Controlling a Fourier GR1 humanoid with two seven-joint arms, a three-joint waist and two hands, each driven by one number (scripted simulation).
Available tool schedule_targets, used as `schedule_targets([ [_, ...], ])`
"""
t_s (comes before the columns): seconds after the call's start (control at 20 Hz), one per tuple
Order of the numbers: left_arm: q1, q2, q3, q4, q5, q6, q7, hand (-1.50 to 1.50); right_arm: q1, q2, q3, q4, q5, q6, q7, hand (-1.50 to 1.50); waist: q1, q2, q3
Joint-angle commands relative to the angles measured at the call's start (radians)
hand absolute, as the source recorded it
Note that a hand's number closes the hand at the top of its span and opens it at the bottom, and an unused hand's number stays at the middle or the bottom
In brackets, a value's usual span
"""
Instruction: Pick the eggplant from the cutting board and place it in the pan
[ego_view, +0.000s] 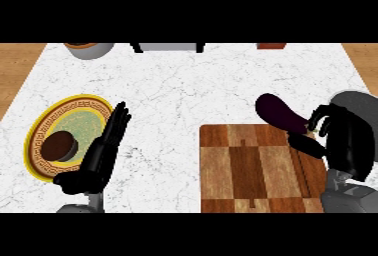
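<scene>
While the right robot hand curled around the near end of the eggplant, the eggplant's long body pointed far and left, over the far edge of the cutting board. The left robot hand rested open, well apart.

eggplant: dark purple, glossy, elongated | pose: tilted, over cutting board's far right corner | cutting board: brown checkered wood, flat on counter | pan: not identifiable
</scene>
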Motion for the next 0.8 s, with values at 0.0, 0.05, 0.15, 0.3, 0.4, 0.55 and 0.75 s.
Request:
schedule_targets([
  [0.0, 0.026, 0.000, -0.007, 0.003, -0.024, 0.007, -0.018, 0.00, 0.019, 0.005, -0.109, -0.009, -0.087, -0.049, -0.017, 1.50, 0.005, 0.001, 0.001],
  [0.05, -0.012, -0.011, -0.006, -0.033, -0.004, 0.009, 0.055, 0.00, -0.010, 0.011, -0.143, 0.052, -0.090, -0.108, -0.040, 1.50, 0.008, 0.002, 0.001],
  [0.15, 0.059, -0.010, -0.023, -0.041, -0.009, -0.009, -0.010, 0.00, 0.013, -0.010, -0.193, 0.091, -0.141, -0.136, -0.107, 1.50, 0.010, 0.002, 0.001],
  [0.3, -0.025, 0.007, 0.011, -0.024, -0.002, -0.013, 0.036, 0.00, -0.016, -0.078, -0.318, 0.240, -0.230, -0.198, -0.232, 1.50, 0.009, 0.004, 0.002],
  [0.4, 0.072, -0.033, -0.051, -0.046, -0.035, 0.007, -0.010, 0.00, 0.007, -0.102, -0.354, 0.314, -0.270, -0.248, -0.343, 1.50, 0.012, 0.004, 0.002],
  [0.55, 0.031, 0.002, 0.001, -0.010, -0.002, -0.026, -0.008, 0.00, -0.076, -0.167, -0.416, 0.483, -0.232, -0.314, -0.397, 1.50, 0.019, 0.007, 0.002],
  [0.75, -0.001, 0.005, 0.003, -0.039, -0.016, -0.015, 0.028, 0.00, -0.168, -0.238, -0.477, 0.670, -0.203, -0.418, -0.470, 1.50, 0.027, 0.007, 0.002],
])
